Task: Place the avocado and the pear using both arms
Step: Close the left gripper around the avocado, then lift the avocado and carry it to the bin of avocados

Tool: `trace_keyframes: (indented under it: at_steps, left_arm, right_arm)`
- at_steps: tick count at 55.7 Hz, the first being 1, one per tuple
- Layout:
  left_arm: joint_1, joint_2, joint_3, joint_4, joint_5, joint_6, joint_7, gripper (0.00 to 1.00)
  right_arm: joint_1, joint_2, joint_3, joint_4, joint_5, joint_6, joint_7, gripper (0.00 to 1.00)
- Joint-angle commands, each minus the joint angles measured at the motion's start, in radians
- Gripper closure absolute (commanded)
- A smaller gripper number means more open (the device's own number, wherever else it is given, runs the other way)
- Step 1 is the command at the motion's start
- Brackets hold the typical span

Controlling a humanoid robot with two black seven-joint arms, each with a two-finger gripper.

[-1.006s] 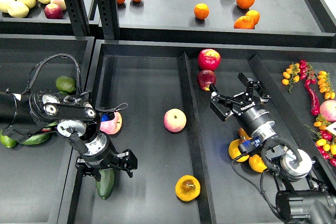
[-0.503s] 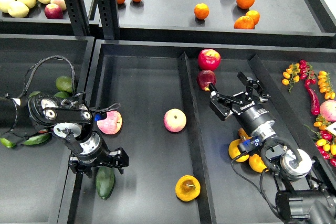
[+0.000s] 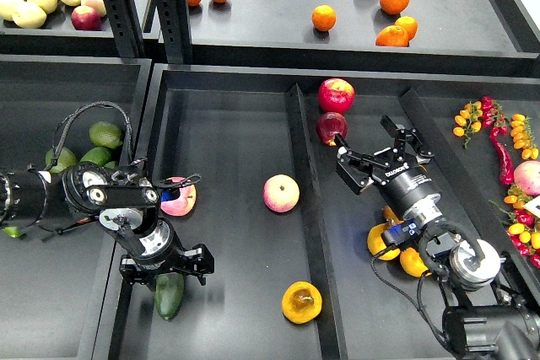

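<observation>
The dark green avocado (image 3: 169, 295) lies at the front left of the middle tray (image 3: 228, 124), by its left wall. My left gripper (image 3: 165, 271) hangs just over the avocado's upper end with its jaws spread wide, not closed on it. The yellow-orange pear (image 3: 301, 302) lies at the front of the same tray, near the divider (image 3: 305, 174), its brown top facing up. My right gripper (image 3: 384, 154) is open and empty over the right tray, well away from the pear and just right of a dark red apple (image 3: 331, 126).
A pink-yellow apple (image 3: 281, 193) sits mid-tray, and another (image 3: 177, 196) is beside my left arm. A red apple (image 3: 336, 94) lies at the back. More avocados (image 3: 105, 134) fill the left tray. Oranges (image 3: 323, 17) sit on the shelf. Chillies and small tomatoes (image 3: 506, 137) lie far right.
My left arm has lowered its gripper slightly over the avocado, which stayed in place. The right arm has not moved.
</observation>
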Motion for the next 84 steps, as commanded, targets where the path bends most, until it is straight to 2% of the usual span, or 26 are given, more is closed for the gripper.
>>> trace_keyframes:
  at_steps: [1, 22, 30, 46, 61, 84]
  left_arm:
    - [0.020, -0.001, 0.001, 0.018, 0.016, 0.000, 0.000, 0.01]
    - [0.051, -0.021, -0.002, 0.052, 0.028, 0.000, 0.000, 0.02]
    - [0.063, -0.035, -0.006, 0.061, 0.028, 0.000, 0.000, 0.07]
    - [0.070, -0.037, -0.036, 0.062, 0.019, 0.000, 0.000, 0.34]
    - [0.102, -0.037, -0.093, 0.111, 0.018, 0.000, 0.000, 0.65]
    - [0.108, -0.037, -0.114, 0.119, 0.015, 0.000, 0.000, 0.82]
  right_arm:
    - [0.000, 0.000, 0.000, 0.000, 0.000, 0.000, 0.000, 0.00]
    - [0.000, 0.000, -0.002, 0.000, 0.002, 0.000, 0.000, 0.00]
    - [-0.003, 0.000, -0.008, 0.006, 0.002, 0.001, 0.000, 0.00]
    - [-0.006, 0.000, -0.008, 0.008, 0.002, 0.001, -0.002, 0.00]
    - [-0.017, 0.000, -0.008, 0.011, 0.003, 0.003, -0.002, 0.00]
    - [-0.029, 0.000, -0.015, 0.015, 0.003, 0.005, -0.002, 0.00]
